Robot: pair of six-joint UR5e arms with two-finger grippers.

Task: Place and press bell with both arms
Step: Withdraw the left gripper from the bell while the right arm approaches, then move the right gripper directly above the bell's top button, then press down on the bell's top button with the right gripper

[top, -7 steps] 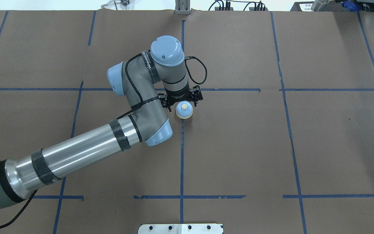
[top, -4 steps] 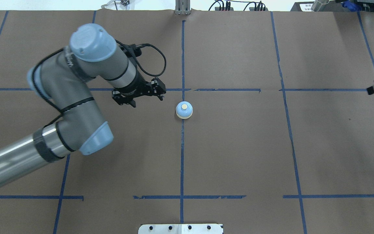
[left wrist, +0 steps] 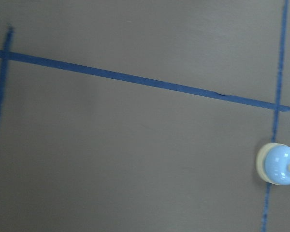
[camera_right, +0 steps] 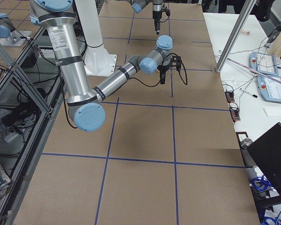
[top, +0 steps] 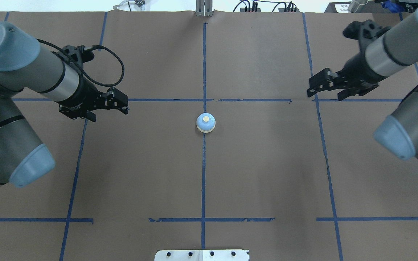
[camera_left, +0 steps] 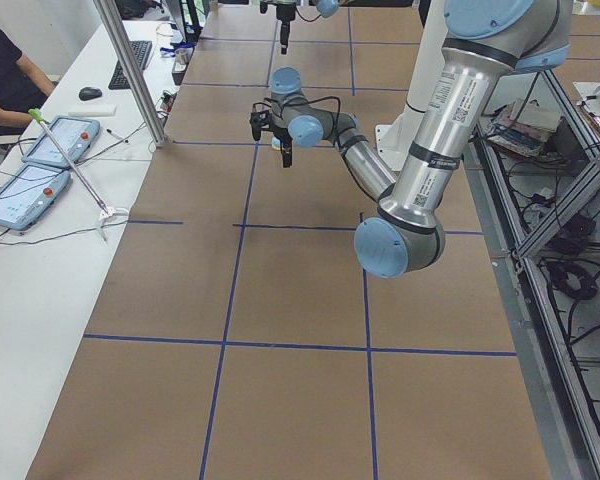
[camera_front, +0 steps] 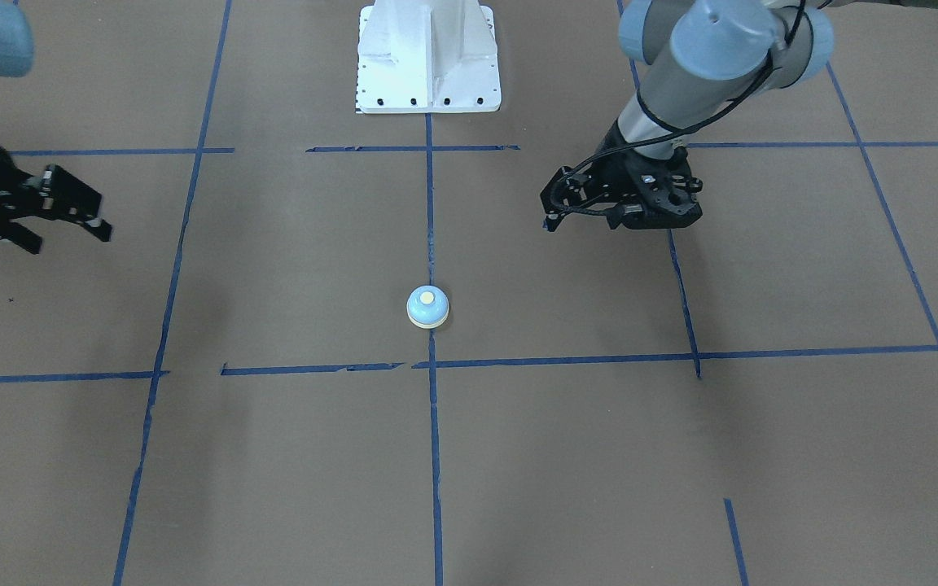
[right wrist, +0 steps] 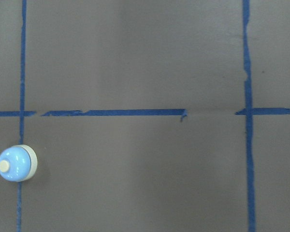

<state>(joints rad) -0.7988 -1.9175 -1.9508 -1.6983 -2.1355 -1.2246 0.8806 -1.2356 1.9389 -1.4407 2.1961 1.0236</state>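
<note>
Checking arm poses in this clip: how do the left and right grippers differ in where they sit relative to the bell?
In the overhead view the left gripper is on the left of the bell and faces right, while the right gripper is on the bell's right and faces left. The left gripper looks nearer the bell than the right gripper. Both are clear of the bell, hold nothing and look open.

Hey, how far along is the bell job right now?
Done: the bell stands on the centre tape line, nothing touching it. In hand: the left gripper and the right gripper hang either side of it, well apart, jaws open and empty. Left: pressing its cream button.
</note>
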